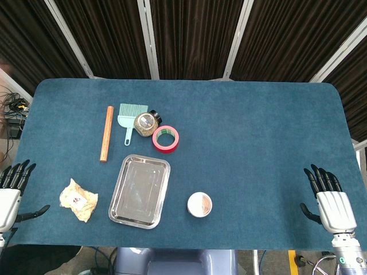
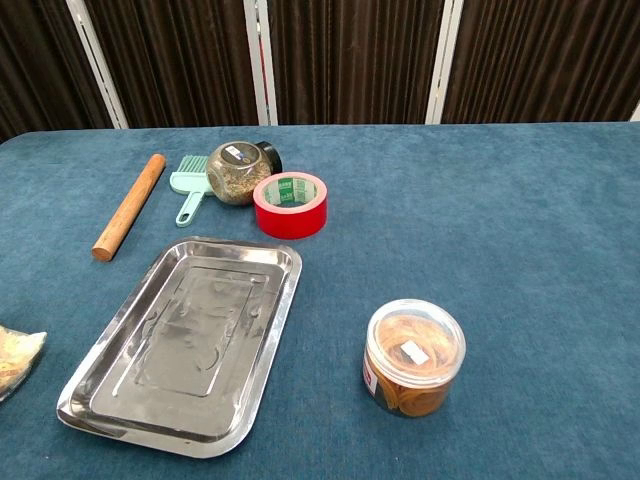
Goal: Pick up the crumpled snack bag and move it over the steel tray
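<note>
Both views are evenly and brightly lit from overhead, with soft, short shadows. The steel tray [image 1: 139,191] carries mild glare patches in the frame's lower left. Focus is sharp throughout; the head view's table edges bow slightly.

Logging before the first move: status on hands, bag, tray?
Left hand and right hand open, at table edges. Bag untouched, just left of tray. Tray empty, nothing between them.
</note>
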Controlling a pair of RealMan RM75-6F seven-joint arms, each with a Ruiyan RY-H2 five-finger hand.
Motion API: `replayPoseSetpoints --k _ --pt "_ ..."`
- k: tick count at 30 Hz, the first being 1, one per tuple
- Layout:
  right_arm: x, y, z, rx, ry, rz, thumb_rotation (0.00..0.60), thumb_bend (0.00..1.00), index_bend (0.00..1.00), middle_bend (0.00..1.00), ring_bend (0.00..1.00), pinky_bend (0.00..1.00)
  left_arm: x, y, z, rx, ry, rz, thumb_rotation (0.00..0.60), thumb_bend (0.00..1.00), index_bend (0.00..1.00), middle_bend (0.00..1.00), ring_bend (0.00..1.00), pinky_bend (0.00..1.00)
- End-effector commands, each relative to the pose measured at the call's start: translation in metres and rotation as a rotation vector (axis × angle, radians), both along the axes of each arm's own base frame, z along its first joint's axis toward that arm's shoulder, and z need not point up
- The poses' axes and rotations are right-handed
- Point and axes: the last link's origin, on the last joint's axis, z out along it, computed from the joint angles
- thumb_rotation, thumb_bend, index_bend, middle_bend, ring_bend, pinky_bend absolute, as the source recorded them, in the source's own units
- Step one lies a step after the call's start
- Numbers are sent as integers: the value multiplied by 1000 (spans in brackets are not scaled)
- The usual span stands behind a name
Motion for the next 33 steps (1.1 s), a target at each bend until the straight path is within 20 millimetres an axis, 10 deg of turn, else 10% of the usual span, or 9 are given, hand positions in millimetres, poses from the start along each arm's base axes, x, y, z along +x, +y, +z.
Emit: replayPoseSetpoints --k 1,10,28,33 --pt "0 0 0 0 -1 0 600 302 0 0 0 90 0 0 0 -2 2 1 600 67 0 0 0 0" --pt "1 0 0 -2 -4 1 600 303 0 0 0 90 -1 -1 -8 -56 26 7 600 67 0 0 0 0" --pt "2 -1 -1 -2 -7 4 600 302 0 0 0 90 -1 26 -103 -437 279 78 600 98 45 15 16 152" --pt "2 -1 0 -4 -10 5 600 303 0 0 0 90 7 31 -117 -401 265 56 600 254 389 397 373 499"
